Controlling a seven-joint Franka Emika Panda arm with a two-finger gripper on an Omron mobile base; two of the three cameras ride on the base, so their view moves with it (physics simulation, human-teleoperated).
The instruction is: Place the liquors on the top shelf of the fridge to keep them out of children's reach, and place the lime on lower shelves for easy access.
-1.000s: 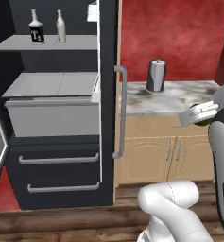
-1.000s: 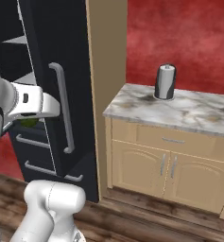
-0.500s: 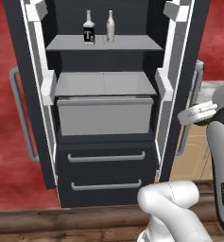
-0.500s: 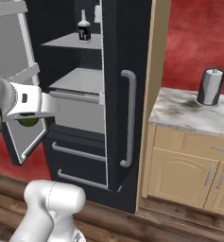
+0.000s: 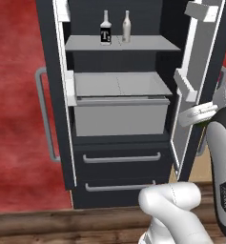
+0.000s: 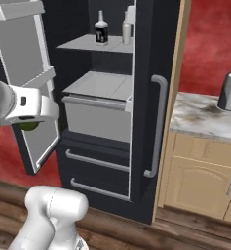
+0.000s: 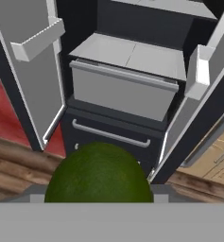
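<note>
Clamping the lime (image 7: 99, 174), the gripper (image 6: 31, 108) hangs near the open fridge (image 5: 57, 95), level with its lower shelves (image 5: 119, 84); both liquors (image 5: 105, 30) stand upright side by side on the top shelf (image 5: 148, 44), far above; at far right, a grey roll (image 6: 230, 91) sits on the counter (image 6: 200, 117).

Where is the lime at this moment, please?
The lime sits between the gripper's fingers, large at the bottom centre of the hand view, in front of the open fridge and short of its drawer-like bin.
</note>
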